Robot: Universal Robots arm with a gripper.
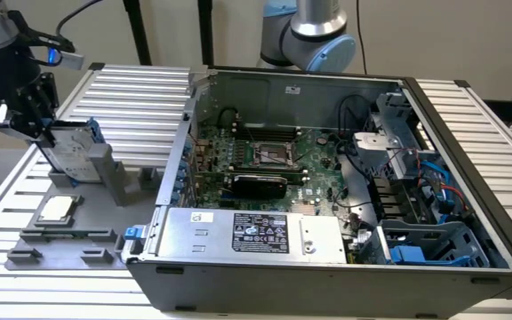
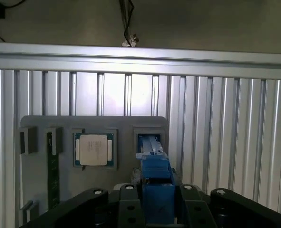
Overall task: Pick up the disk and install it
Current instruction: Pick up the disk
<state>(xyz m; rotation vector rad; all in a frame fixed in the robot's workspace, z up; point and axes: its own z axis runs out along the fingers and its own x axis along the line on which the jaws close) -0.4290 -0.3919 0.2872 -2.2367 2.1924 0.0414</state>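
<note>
At the exterior view's left, over the slatted bench (image 1: pixel 141 93), the tool (image 1: pixel 45 130) is clamped on the disk (image 1: pixel 71 152), which stands upright on edge at the tall slotted post of a grey fixture (image 1: pixel 61 247). I cannot tell whether its lower end sits in the slot. A square processor chip (image 1: pixel 56 208) lies just beside it on the fixture. The open computer case (image 1: pixel 327 280) stands nearby on the exterior view's right.
</note>
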